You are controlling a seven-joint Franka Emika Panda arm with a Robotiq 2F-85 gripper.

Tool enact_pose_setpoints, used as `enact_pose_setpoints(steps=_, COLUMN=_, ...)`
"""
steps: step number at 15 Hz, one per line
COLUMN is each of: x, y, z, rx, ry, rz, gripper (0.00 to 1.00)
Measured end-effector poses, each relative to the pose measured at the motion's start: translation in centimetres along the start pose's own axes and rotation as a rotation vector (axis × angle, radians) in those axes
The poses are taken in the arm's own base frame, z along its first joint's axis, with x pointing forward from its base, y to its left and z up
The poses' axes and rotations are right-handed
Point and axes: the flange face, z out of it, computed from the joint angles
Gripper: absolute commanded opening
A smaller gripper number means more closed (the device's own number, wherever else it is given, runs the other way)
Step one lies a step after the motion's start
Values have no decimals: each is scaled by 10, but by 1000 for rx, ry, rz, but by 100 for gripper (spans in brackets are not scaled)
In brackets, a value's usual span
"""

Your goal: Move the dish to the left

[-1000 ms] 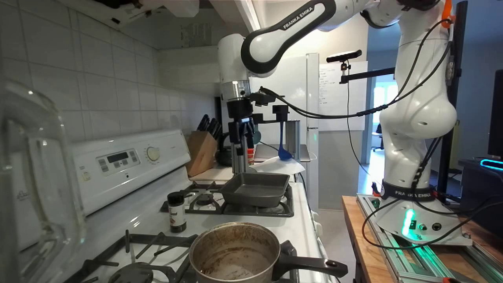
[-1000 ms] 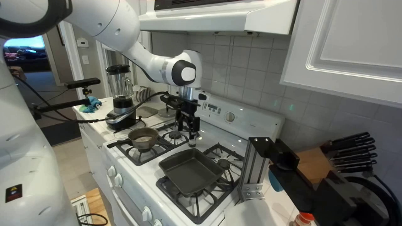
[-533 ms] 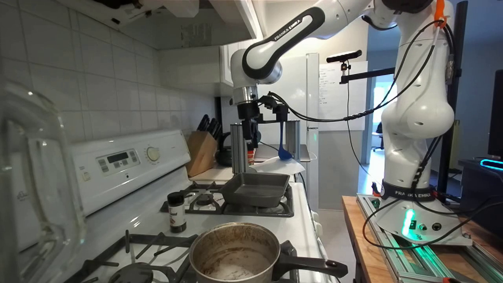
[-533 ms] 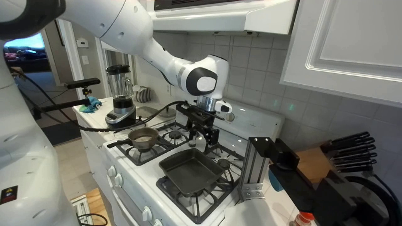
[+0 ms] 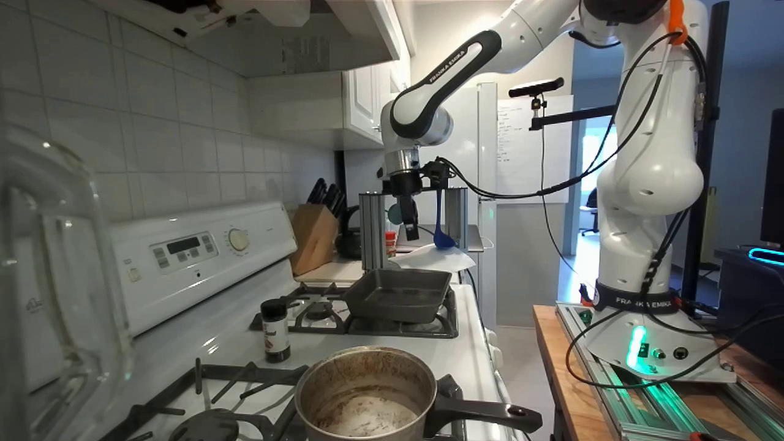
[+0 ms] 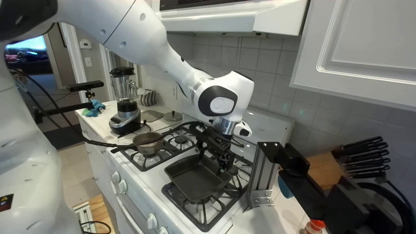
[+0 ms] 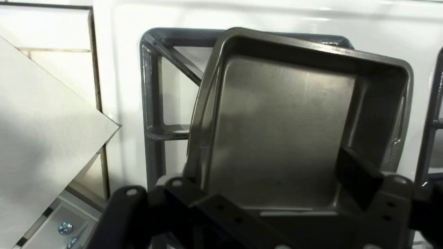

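The hand (image 6: 212, 163) is spread wide, gripping nothing, poised over the dish (image 6: 195, 180); in an exterior view there's air under the fingertips (image 5: 411, 234), so no contact yet. For a clean take, I'd bring it straight down, one finger inside a wall, one outside, squared up first because the dish sits turned askew on its burner grate (image 7: 155, 159). Pinch firmly, lift clear, and only then go left, presumably toward the pot (image 5: 365, 389), staying level and stopping short of it.
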Motion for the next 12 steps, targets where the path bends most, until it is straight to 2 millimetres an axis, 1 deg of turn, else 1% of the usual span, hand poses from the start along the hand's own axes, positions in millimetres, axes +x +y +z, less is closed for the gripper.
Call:
enact_pose_setpoints(steps=3, x=-7, y=5, z=13, rx=43, ry=-5, rz=37, gripper=100)
enact_pose_setpoints(steps=9, x=-7, y=6, z=18, rx=47, ry=-7, rz=41, gripper=100)
enact_pose_setpoints(steps=12, x=-9, y=16, z=29, rx=47, ry=23, rz=47, gripper=100)
